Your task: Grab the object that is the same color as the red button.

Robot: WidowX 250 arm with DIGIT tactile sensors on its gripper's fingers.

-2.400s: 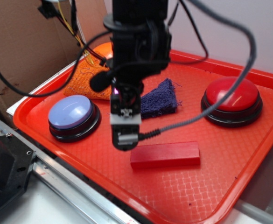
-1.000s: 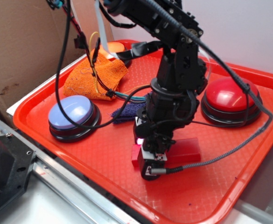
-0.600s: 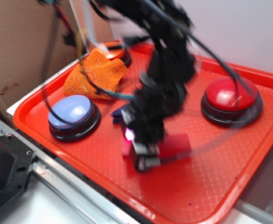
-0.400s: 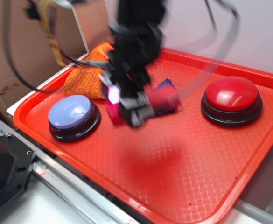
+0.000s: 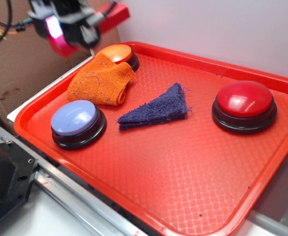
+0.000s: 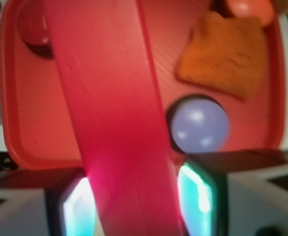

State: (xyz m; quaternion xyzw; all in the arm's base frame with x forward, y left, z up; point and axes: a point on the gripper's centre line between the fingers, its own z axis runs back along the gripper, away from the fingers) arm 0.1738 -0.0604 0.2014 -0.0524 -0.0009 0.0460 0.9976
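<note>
Cardboard is standing behind a red tray [image 5: 193, 196] where the red button [image 5: 244, 101], a blue button [image 5: 76, 119], an orange button [image 5: 118, 53], an orange cloth [image 5: 100, 81] and a purple cloth [image 5: 158, 109] are sitting. High over the tray's near left edge, the gripper [image 5: 77, 30] is pinching the red block [image 6: 109, 113] between its fingers [image 6: 198, 194], and the block is hanging in the air, clear of the tray.

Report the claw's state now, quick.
Claw: closed on the flat, long red rectangular block, held up above the red plastic tray.
</note>
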